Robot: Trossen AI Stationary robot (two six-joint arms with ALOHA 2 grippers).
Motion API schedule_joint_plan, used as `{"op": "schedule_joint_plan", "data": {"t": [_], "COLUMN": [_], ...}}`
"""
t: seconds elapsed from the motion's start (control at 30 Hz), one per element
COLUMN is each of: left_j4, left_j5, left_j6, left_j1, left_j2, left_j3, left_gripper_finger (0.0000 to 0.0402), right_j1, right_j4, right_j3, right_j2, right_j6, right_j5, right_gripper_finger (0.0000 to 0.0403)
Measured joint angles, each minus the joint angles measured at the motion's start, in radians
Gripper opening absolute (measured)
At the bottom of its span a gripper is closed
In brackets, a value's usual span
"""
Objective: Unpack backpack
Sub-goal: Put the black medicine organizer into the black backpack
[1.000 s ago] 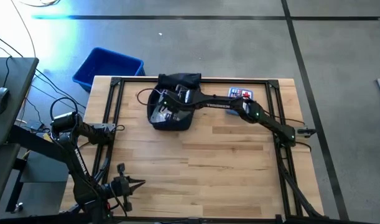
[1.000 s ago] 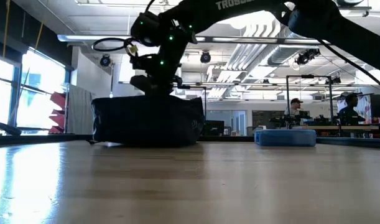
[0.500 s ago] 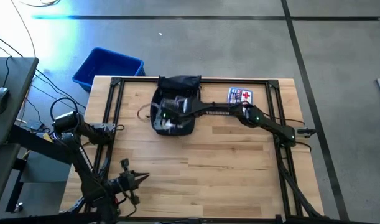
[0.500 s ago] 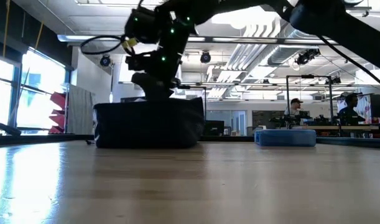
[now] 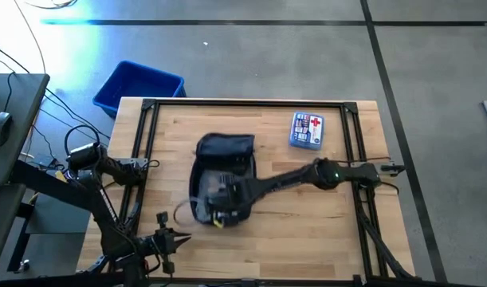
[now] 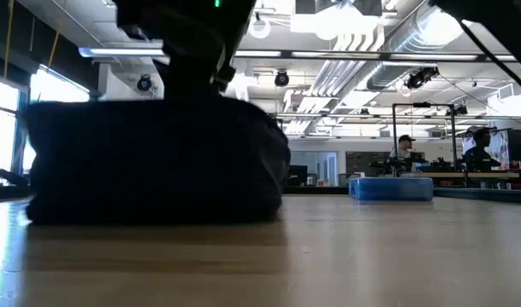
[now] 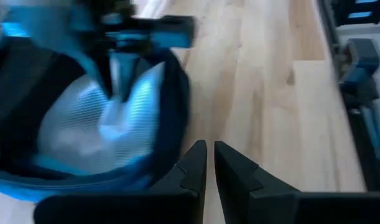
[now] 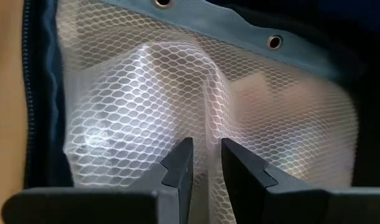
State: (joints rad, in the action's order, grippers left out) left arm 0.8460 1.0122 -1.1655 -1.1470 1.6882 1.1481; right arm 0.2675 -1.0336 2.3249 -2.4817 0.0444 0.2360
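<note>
Dragging backpack (image 5: 221, 179) from the far edge to mid-table.
Right gripper (image 8: 206, 163) pinches its white mesh lining; left gripper (image 7: 209, 163) near front edge, fingers nearly closed, empty.

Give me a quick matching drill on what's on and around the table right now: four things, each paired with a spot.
Things:
1. backpack
2. blue bin
3. first-aid box
4. left gripper

Places:
A. on the floor past the table's far left corner
B. at the table's near edge, left of centre
C. mid-table, open, with the right gripper pinching its mesh pocket
D. on the table near the far right corner

Pairs: 1-C, 2-A, 3-D, 4-B
</note>
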Motion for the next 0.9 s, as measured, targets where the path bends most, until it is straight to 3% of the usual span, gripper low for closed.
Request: {"op": "schedule_joint_plan", "data": {"t": [0.3, 0.5, 0.63, 0.7, 0.83, 0.9], "left_j4": [0.002, -0.006, -0.007, -0.007, -0.007, -0.007], "left_j5": [0.016, 0.005, -0.002, -0.002, -0.009, -0.011], "left_j6": [0.007, 0.011, 0.009, 0.008, 0.009, 0.007], "left_j1": [0.017, 0.015, 0.013, 0.013, 0.014, 0.013], "left_j2": [0.000, 0.000, 0.000, 0.000, 0.000, 0.000], "left_j3": [-0.006, -0.006, -0.006, -0.006, -0.006, -0.006], "left_gripper_finger": [0.0013, 0.0013, 0.0013, 0.0013, 0.0013, 0.0013], "right_j1": [0.031, -0.041, -0.084, -0.101, -0.109, -0.110], "right_j4": [0.082, 0.144, 0.142, 0.141, 0.146, 0.171], "right_j3": [0.031, 0.005, -0.049, -0.072, -0.083, -0.080], "right_j2": [0.020, 0.023, 0.020, 0.020, 0.019, 0.019], "right_j6": [0.006, 0.030, 0.042, 0.051, 0.100, 0.112], "right_j5": [0.042, -0.102, -0.078, -0.025, 0.238, 0.315], "right_gripper_finger": [0.0068, 0.0068, 0.0068, 0.0068, 0.0068, 0.0068]}}
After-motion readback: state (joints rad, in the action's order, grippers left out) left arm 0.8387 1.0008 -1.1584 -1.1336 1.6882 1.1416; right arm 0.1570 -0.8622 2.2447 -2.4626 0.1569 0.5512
